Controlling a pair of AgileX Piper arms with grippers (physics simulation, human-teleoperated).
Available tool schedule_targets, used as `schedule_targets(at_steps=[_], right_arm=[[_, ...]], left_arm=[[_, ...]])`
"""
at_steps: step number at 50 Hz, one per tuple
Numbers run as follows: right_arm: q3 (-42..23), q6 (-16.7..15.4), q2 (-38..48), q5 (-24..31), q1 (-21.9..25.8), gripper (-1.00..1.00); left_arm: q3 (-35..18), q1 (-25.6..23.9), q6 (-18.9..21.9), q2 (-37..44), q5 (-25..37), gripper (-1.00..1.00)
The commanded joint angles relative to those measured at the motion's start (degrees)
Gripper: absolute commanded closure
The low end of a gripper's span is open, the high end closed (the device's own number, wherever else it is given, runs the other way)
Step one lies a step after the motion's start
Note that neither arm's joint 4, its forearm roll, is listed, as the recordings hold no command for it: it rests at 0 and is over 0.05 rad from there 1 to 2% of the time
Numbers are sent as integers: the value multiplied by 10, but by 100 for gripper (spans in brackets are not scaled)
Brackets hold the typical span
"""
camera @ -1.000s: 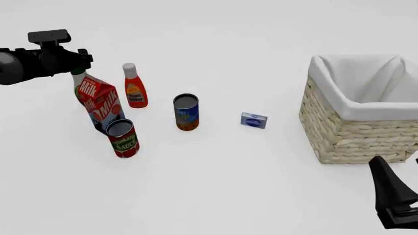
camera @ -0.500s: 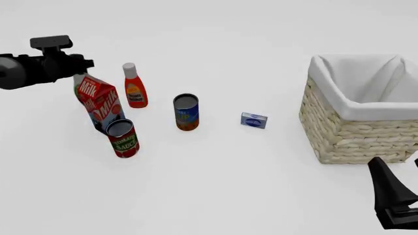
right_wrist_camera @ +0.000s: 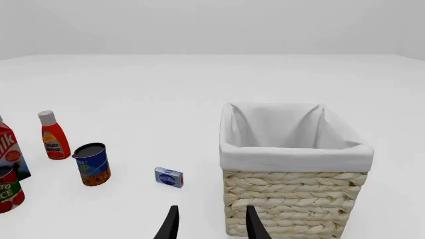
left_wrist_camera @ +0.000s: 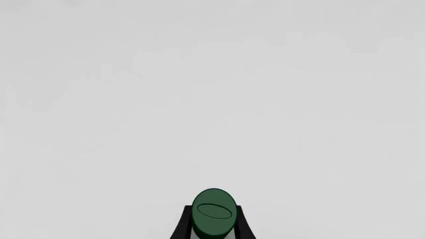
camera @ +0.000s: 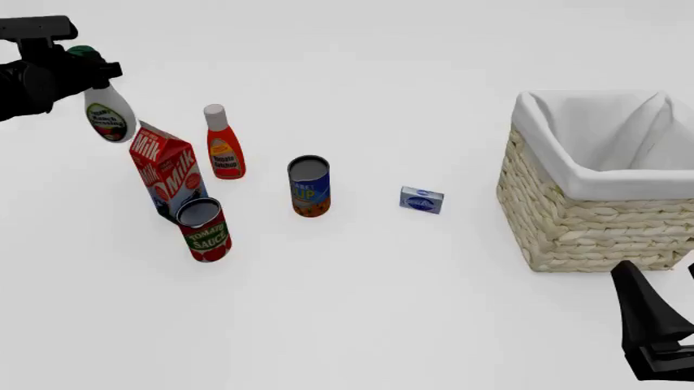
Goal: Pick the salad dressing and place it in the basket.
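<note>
The salad dressing (camera: 107, 116), a pale bottle with a dark green cap, hangs in the air at the far left, held by its neck in my left gripper (camera: 84, 61) above the milk carton. In the left wrist view its green cap (left_wrist_camera: 213, 213) sits between the two fingers. The basket (camera: 607, 219), woven wicker with a white cloth lining, stands at the right; it also shows in the right wrist view (right_wrist_camera: 292, 204). My right gripper (right_wrist_camera: 209, 224) is open and empty, low at the front right, near the basket.
A milk carton (camera: 165, 171), a red bottle with a white cap (camera: 223, 142), a tomato sauce can (camera: 204, 230), a blue-orange can (camera: 310, 186) and a small blue box (camera: 422, 199) stand on the white table left of the basket.
My left gripper has lifted the salad dressing up and to the left, out from behind the milk carton. The right arm has not moved.
</note>
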Motion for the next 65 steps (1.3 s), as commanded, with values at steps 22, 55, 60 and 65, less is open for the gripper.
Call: schedule_targets(at_steps=[22, 55, 60, 65], right_arm=[[-2, 0, 0, -8, 7, -100], [-5, 4, 0, -19, 12, -100], [-5, 5, 0, -20, 11, -100], [-6, 6, 0, -19, 9, -100]], left_arm=[[-63, -148, 55, -190, 110, 100], [-24, -401, 85, -192, 105, 100], [-31, -423, 73, -187, 108, 100], [-38, -438, 68, -183, 112, 100]])
